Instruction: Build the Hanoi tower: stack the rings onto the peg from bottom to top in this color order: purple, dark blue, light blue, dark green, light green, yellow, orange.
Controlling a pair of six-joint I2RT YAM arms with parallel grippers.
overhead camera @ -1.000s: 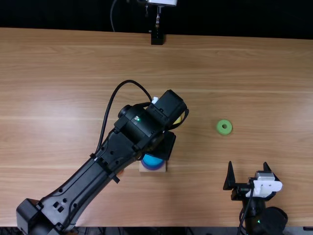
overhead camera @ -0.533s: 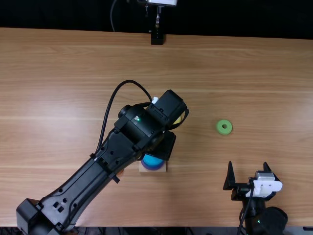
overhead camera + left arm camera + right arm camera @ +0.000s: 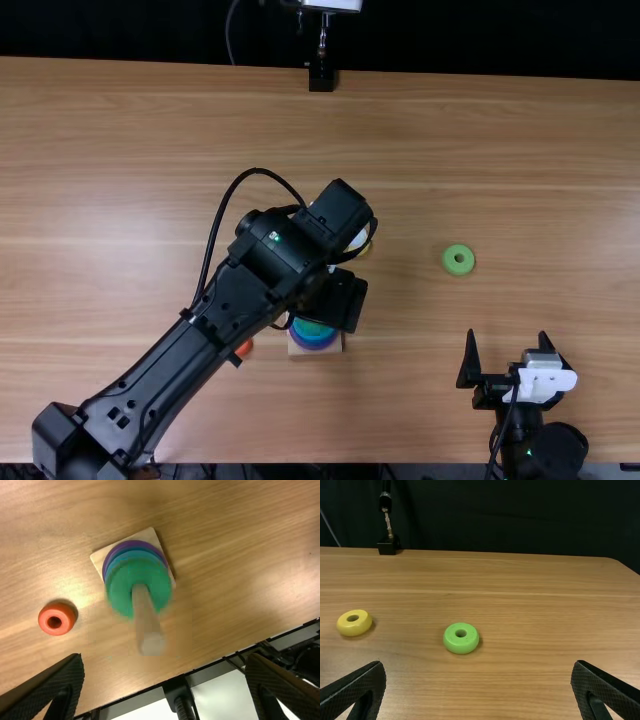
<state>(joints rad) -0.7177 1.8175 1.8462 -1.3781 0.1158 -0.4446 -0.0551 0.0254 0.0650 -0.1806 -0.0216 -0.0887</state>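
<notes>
Now my left claw [image 3: 166,658] is spread open, empty, and the dark green ring [image 3: 118,587] tops the peg [image 3: 144,605], where the light blue ring [image 3: 132,554] showed uppermost before; the light green ring [image 3: 453,642], waiting on the counter [image 3: 530,615], should follow.

A robotics lab: left arm [image 3: 165,372], right arm [image 3: 547,452], wooden table [image 3: 500,150], dark curtain [image 3: 495,515].

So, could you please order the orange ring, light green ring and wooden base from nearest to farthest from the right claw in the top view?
1. Light green ring, beyond the right claw.
2. Wooden base, to the left.
3. Orange ring, left past the base.
</notes>
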